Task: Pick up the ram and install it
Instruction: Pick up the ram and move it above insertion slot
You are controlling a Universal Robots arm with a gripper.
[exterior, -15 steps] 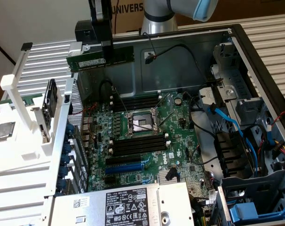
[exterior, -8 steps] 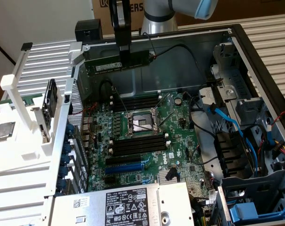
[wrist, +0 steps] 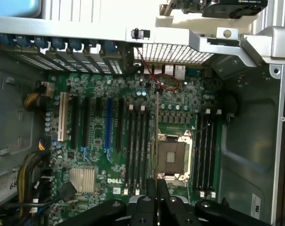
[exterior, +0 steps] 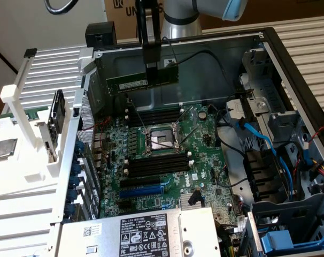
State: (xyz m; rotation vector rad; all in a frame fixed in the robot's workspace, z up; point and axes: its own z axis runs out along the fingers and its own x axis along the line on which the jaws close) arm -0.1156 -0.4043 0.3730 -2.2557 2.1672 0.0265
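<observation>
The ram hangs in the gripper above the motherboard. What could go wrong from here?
1. The gripper holds the ram only at a narrow spot near its middle; the long stick could tilt or slip when pressed.
2. The open CPU socket lies between the two banks of black slots; a misaligned descent might hit it.
3. The ram looks more slanted than the slots, so it may seat unevenly.
</observation>
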